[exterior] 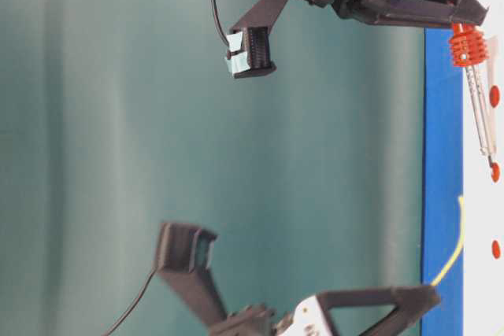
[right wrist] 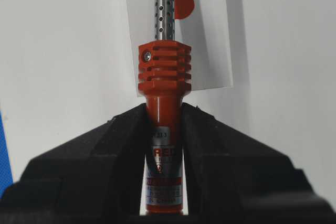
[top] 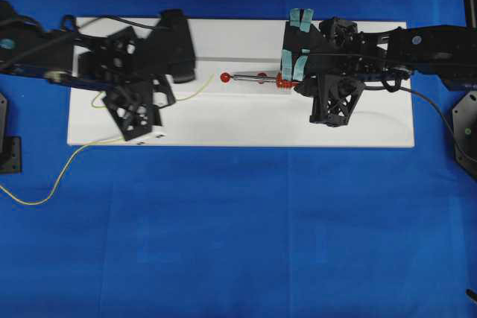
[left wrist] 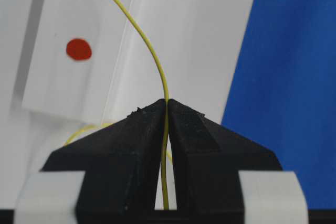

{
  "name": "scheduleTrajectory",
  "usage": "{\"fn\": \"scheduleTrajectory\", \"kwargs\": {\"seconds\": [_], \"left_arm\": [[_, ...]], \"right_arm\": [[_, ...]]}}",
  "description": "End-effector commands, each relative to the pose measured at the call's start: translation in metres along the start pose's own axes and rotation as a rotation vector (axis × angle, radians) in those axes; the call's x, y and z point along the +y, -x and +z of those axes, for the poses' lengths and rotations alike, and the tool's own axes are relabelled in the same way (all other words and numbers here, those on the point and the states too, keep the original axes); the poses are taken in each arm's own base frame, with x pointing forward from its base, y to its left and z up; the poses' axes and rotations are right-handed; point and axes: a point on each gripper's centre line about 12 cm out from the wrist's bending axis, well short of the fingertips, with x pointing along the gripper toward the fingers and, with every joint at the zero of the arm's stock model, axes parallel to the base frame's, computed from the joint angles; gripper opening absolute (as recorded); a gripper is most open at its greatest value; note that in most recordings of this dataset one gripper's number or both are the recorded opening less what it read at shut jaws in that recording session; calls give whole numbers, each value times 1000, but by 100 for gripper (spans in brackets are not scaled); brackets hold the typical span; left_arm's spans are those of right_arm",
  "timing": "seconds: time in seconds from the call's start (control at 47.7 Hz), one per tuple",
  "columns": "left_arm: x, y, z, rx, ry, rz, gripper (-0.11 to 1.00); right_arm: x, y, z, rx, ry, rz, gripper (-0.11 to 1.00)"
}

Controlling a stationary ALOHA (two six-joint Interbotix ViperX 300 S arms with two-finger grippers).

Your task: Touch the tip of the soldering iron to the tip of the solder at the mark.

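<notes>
Blue cloth [top: 238, 243] underlies a white board [top: 238, 128] bearing a red dot [top: 225, 77]. Right gripper [right wrist: 164, 116] is clamped on the soldering iron [right wrist: 164, 77] handle; the shaft runs ahead past the frame edge, hiding the tip. Left gripper [left wrist: 167, 109] pinches the solder [left wrist: 149, 51], which arcs forward, its end beyond the dot. Both arms reach inward over the board.

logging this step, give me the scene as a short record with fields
left gripper: shut on the solder, free end curving up past it
right gripper: shut on the soldering iron by its orange-red handle
iron tip: at a red mark on the white board
solder tip: short of that mark, not touching the iron
</notes>
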Motion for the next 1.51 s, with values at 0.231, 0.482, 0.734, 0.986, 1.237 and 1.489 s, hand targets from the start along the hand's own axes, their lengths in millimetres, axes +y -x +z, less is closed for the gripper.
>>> {"fn": "scheduleTrajectory", "kwargs": {"seconds": [0.231,0.482,0.734,0.986,1.237,1.489], "left_arm": [[0,35,-4,-83,5,-14,2],[0,37,-4,-88,-7,-15,2],[0,37,-4,-89,-7,-15,2],[-4,37,-5,-95,-4,-25,2],[-8,36,-1,-108,0,-34,2],[-13,22,27,-135,0,-39,2]], "right_arm": [[1,10,12,-47,4,4,6],[2,14,16,-69,6,5,6],[1,54,10,-165,1,14,6],[-2,95,-23,-245,-3,21,6],[-3,107,-38,-222,-3,18,6],[-4,99,-42,-174,-4,12,6]]}}
